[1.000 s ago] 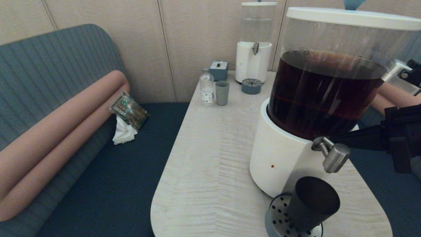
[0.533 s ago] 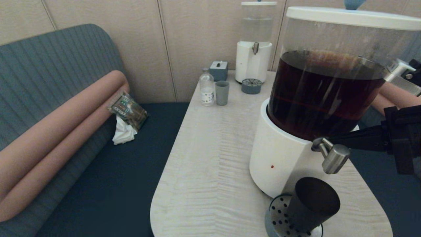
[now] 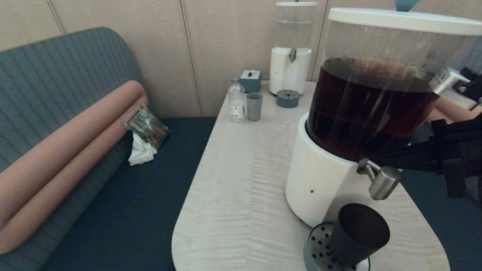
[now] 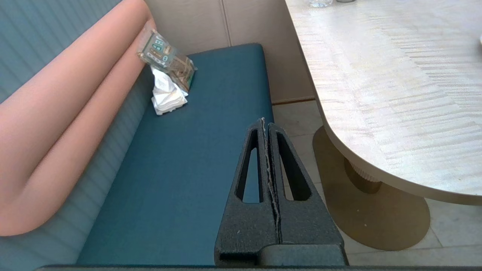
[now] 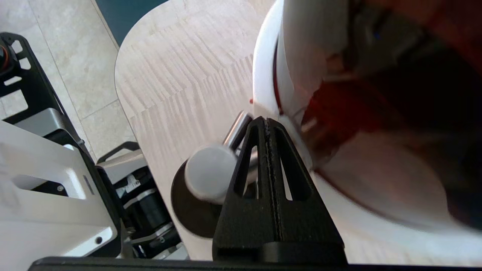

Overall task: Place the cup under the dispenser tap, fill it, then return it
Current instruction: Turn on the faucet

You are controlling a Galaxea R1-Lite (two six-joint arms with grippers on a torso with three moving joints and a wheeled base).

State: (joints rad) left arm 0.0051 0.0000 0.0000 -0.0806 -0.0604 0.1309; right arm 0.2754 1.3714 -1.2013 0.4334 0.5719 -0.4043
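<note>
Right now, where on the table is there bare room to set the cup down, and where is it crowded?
Bare wood runs down the table from the grey-green tumbler and bottle to the near rounded edge, left of the big dispenser's white base. Crowded: the near right corner, where the cup stands on the drip tray under the dispenser tap, with the right gripper at the tap.

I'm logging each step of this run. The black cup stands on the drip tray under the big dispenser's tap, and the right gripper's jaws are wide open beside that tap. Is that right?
Not quite. The right gripper has its jaws shut, pressed flat together, with the tip against the dispenser tap; the right wrist view shows it. The rest holds: the cup stands on the drip tray under that tap.
</note>
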